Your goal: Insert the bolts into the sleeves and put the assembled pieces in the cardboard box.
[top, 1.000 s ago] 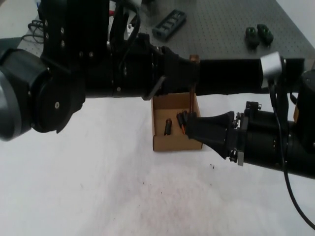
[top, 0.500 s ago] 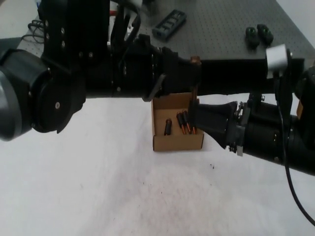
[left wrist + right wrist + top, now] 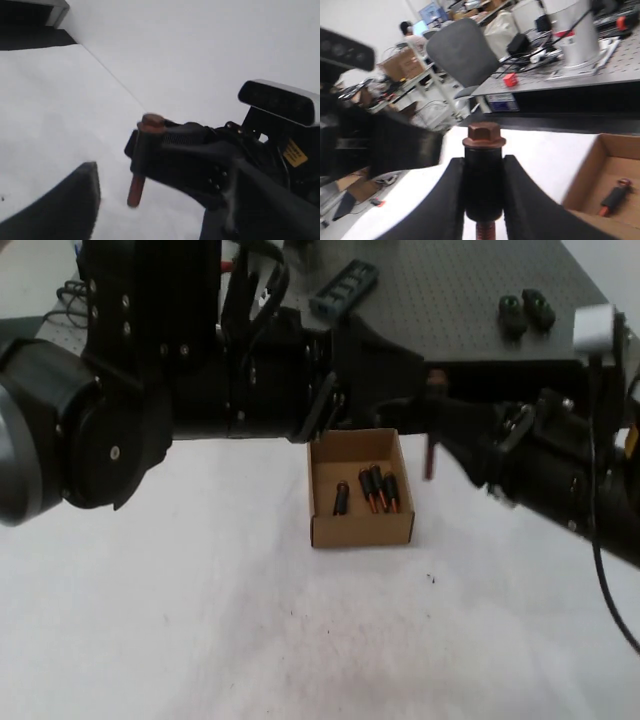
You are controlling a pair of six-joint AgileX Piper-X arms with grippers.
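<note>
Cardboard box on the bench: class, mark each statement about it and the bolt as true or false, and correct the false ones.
1. The open brown cardboard box holds several dark assembled pieces. True.
2. The right gripper is shut on a black sleeve with a copper-coloured hex-head bolt in it. True.
3. That bolt lies flat inside the box. False: the gripper holds it roughly upright, outside the box and off to one side in the high view.
4. The box stands on the dark perforated board. False: it stands on the white bench surface, and the board lies behind it.
</note>
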